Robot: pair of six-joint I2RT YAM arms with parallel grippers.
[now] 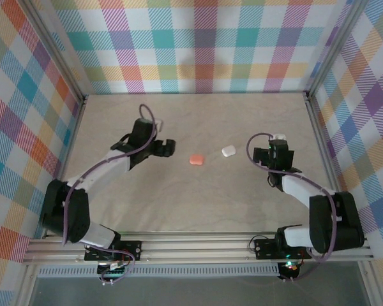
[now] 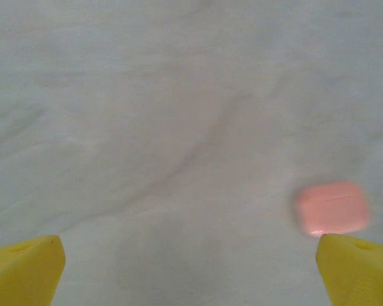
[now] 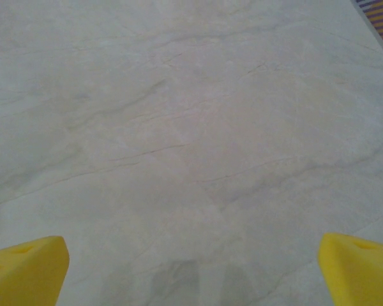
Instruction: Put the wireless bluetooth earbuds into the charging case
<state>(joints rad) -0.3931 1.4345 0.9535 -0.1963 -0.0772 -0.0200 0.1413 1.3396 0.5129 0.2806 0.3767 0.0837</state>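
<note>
Spread wide are left fingers (image 2: 25, 271) and right fingers (image 3: 25, 271); left wrist sees pink case (image 2: 332, 208), overhead adds white case (image 1: 228, 151).

A pale bench (image 1: 198, 204) with faint grey marble-like veining is enclosed on three sides by walls (image 1: 198, 44) covered in pastel plaid cloth. Metal posts (image 1: 60, 54) are set at the far corners, and an aluminium rail (image 1: 198, 245) is run along the near edge. The light is soft and even.

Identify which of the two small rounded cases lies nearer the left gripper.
The salmon-pink rounded plastic case; the white rounded plastic case lies further right, beyond it.
</note>
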